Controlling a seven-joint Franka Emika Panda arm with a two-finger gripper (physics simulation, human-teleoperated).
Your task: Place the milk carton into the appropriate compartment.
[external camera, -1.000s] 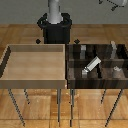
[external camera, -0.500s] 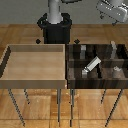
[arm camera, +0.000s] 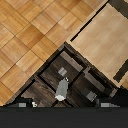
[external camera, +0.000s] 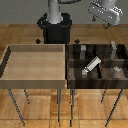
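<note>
The milk carton (external camera: pixel 91 65) is a pale grey-white box with a tapered top. It lies tilted inside the front-left cell of the dark compartment tray (external camera: pixel 72 67) on the exterior view's right. The wrist view looks straight down on the carton (arm camera: pixel 61 89). My gripper (external camera: pixel 102 20) hangs high above the back of that tray, well clear of the carton. It is open, and nothing is between its fingers (arm camera: pixel 107 104).
A light wooden bin (external camera: pixel 35 75) stands beside the dark tray on the exterior view's left. Small grey shapes sit in other cells: one at the back (external camera: pixel 83 50) left, one at the back right (external camera: pixel 114 46) and one at the front right. A tiny cube (external camera: pixel 118 70) is in the carton's own cell. The robot base (external camera: pixel 55 27) rises behind both.
The gripper has come down a little and shifted toward the exterior view's left. The carton has stayed where it was.
</note>
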